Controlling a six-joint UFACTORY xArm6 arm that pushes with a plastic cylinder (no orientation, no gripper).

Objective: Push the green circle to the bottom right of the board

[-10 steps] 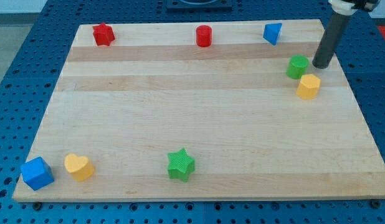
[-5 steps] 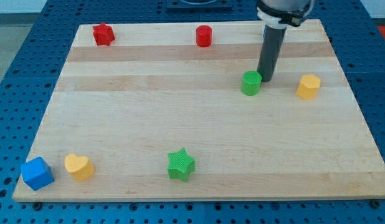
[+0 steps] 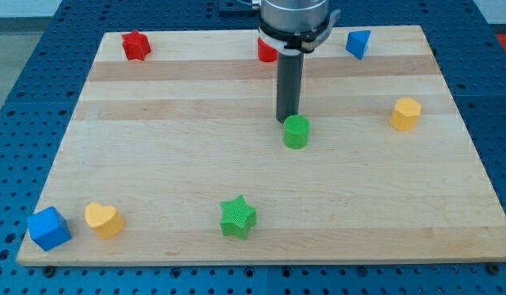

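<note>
Seemingly touching green circle (image 3: 296, 131): my tip (image 3: 286, 120)

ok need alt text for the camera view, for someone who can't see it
A dark rod's tip sits just above the green circle near the middle of a wooden board. A red star, a partly hidden red block and a blue block line the top; a yellow block sits right; blue cube, yellow heart and green star sit along the bottom.

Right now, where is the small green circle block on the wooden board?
The green circle block sits slightly right of the board's centre, directly below my tip, which is at its upper edge. The green star block lies below-left, the yellow block to the right.
</note>
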